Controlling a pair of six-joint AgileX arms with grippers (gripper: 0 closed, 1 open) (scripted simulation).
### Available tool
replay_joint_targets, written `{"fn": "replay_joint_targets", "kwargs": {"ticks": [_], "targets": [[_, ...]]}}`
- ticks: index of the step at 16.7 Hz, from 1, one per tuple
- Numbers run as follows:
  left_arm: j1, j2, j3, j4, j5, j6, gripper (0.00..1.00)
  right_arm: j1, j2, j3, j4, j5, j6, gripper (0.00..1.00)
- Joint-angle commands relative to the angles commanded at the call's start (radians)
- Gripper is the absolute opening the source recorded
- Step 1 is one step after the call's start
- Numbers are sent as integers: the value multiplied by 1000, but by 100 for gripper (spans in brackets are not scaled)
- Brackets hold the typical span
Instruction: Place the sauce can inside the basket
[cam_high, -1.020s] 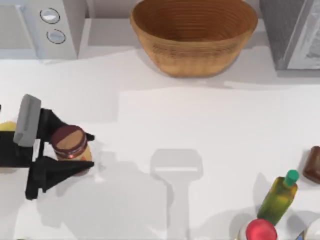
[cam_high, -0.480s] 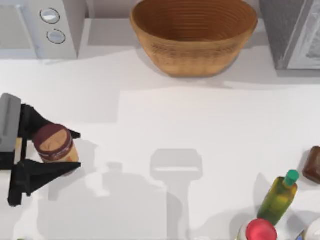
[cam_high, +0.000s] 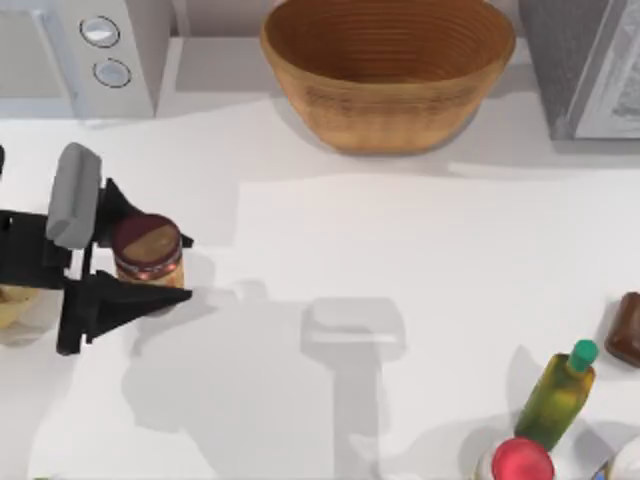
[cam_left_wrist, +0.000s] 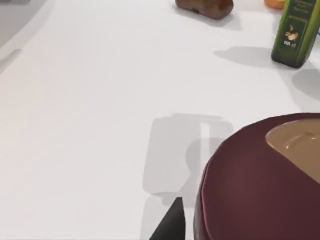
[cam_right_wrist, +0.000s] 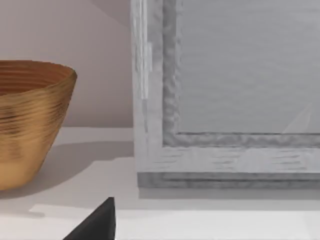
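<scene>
Left gripper (cam_high: 150, 268): clamped on the sauce can (cam_high: 148, 250), at 9 o'clock on the table.
Basket (cam_high: 388, 75): 12 o'clock, well apart.
Carry: keep can upright, clear the rim, release over centre.
Right gripper: fingers' state cannot tell.

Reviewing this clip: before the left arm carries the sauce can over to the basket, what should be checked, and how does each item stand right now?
1. Grip: left gripper fingers flank the small squat maroon-topped, orange-labelled sauce can on both sides; ok.
2. Can upright: top faces up; ok.
3. Can lifted off the white table: cannot tell.
4. Large round light-brown woven wicker basket holds nothing visible inside; ok.
5. Path from can to basket: bare tabletop between them; ok.
6. Green-capped olive bottle and red-capped container stand at the table's right, off the route; ok.
</scene>
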Motion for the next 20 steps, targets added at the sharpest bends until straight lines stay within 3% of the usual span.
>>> {"fn": "replay_joint_targets", "kwargs": {"ticks": [4, 10, 13, 16, 20], "targets": [[-120, 99, 224, 178, -191, -347, 0, 0, 0, 0, 0, 0, 0, 100], [-306, 221, 593, 488, -559, -948, 0, 0, 0, 0, 0, 0, 0, 100], [-384, 281, 727, 617, -717, -1169, 0, 0, 0, 0, 0, 0, 0, 100], [-440, 330, 812, 707, -820, -1295, 0, 0, 0, 0, 0, 0, 0, 100], [-459, 346, 838, 735, -848, -1329, 0, 0, 0, 0, 0, 0, 0, 100]]}}
